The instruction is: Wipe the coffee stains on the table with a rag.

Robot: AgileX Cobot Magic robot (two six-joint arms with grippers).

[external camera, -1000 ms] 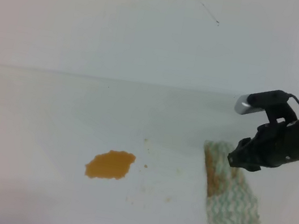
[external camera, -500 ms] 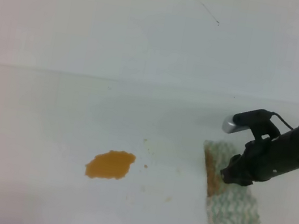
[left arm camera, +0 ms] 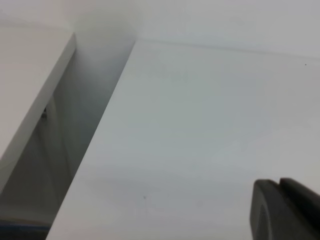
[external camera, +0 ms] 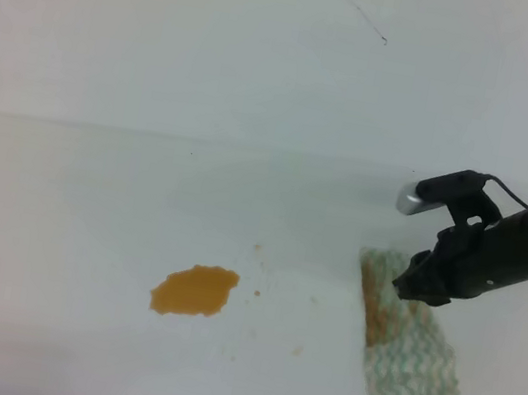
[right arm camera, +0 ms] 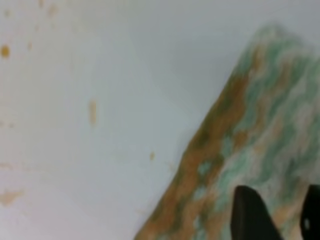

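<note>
The right gripper [external camera: 409,286] sits low on the far end of the rag [external camera: 407,355], fingers part-open astride the cloth, grip unconfirmed. The step appears to be pickup. Next, likely carrying it left across the worktop [external camera: 88,219] to the coffee stains [external camera: 194,290].

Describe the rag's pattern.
The rag is white with a wavy green net pattern and brown blotches along one edge. The right wrist view shows it best.

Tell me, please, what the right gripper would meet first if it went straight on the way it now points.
Most likely the rag: the right gripper points down over its upper end, fingertips right above the cloth, though contact is unclear.
</note>
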